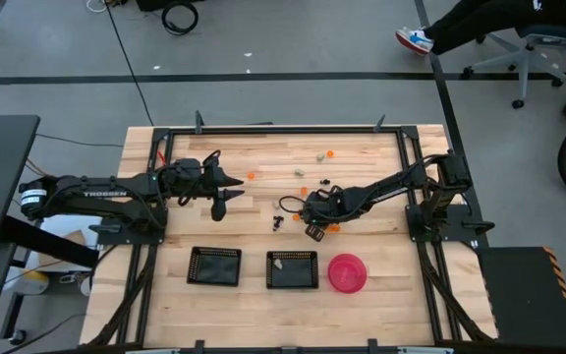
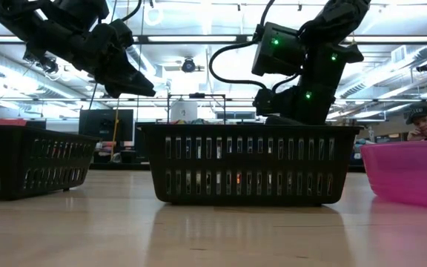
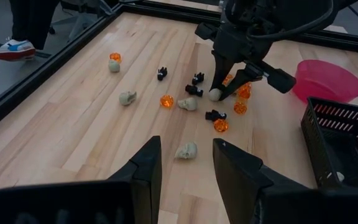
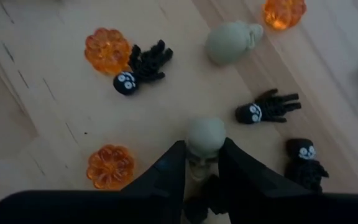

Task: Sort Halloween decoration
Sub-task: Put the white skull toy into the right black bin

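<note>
Left arm is waiting over the left part of the table, raised clear of the wood; the left gripper (image 1: 220,194) is hanging with its two dark fingers spread apart and nothing between them. In its wrist view a pale skull trinket (image 3: 186,150) is lying just ahead of the gap between those fingers.

The Halloween decoration (image 3: 191,99) is lying scattered mid-table: orange faceted pumpkins of clear plastic, glossy; black skeleton-like figures with white faces, matt; pale grey-green skulls, smooth and rounded. A few strays are sitting farther back near the frame.

Right arm is reaching in from the right, and the right gripper (image 4: 202,163) is down at the wood in the middle of the cluster. Its fingers are pinching a pale skull (image 4: 204,138): the round crown is showing just past the fingertips, the narrower jaw end sitting back between them. So the skull's long axis is running along the fingers, not across them. I judge this the grasp step, the lift not yet made.

Nearest neighbours: an orange pumpkin (image 4: 110,166) just beside one finger, a black skeleton figure (image 4: 268,107) near the other; neither is touching the skull.

At the table's near edge stand two black mesh trays, the middle tray (image 1: 293,269) already holding a pale piece, then the pink bowl (image 1: 348,273) at the right
</note>
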Tool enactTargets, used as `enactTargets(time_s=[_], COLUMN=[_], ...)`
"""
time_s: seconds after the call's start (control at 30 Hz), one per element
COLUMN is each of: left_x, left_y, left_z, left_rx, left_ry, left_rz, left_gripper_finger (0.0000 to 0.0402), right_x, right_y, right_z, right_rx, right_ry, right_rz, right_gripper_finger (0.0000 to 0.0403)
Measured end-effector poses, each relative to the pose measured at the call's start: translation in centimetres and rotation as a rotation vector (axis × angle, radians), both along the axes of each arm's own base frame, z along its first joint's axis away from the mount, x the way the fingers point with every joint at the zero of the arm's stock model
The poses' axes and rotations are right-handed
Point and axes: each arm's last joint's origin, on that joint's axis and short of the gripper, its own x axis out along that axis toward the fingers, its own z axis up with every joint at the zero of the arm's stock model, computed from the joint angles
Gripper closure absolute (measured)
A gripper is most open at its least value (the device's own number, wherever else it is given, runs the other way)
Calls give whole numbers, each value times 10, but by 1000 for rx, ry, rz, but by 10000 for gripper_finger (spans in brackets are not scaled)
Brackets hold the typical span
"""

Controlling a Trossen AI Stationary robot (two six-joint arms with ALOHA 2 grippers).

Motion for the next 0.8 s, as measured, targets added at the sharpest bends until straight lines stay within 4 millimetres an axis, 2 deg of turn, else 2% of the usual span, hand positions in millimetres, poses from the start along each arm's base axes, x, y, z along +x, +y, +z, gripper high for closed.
enactTargets(time_s=[0.2,0.33,0.43,0.53,0.7,0.8], left_x=[0,0,0,0,0,0], left_y=[0,0,0,0,0,0], left_z=[0,0,0,0,0,0], left_rx=[0,0,0,0,-2,-6], left_ry=[0,1,1,1,0,-1], left_rz=[0,0,0,0,1,2], left_gripper_finger=[285,285,285,285,285,285], right_x=[3,9,14,19,23,19], right_y=[3,13,27,47,79,91], right_z=[3,20,39,52,55,53], right_rx=[-5,-17,-42,6,157,203], right_ry=[-33,-86,-171,-283,-381,-380], right_rz=[49,112,216,380,624,688], right_gripper_finger=[311,311,311,311,311,309])
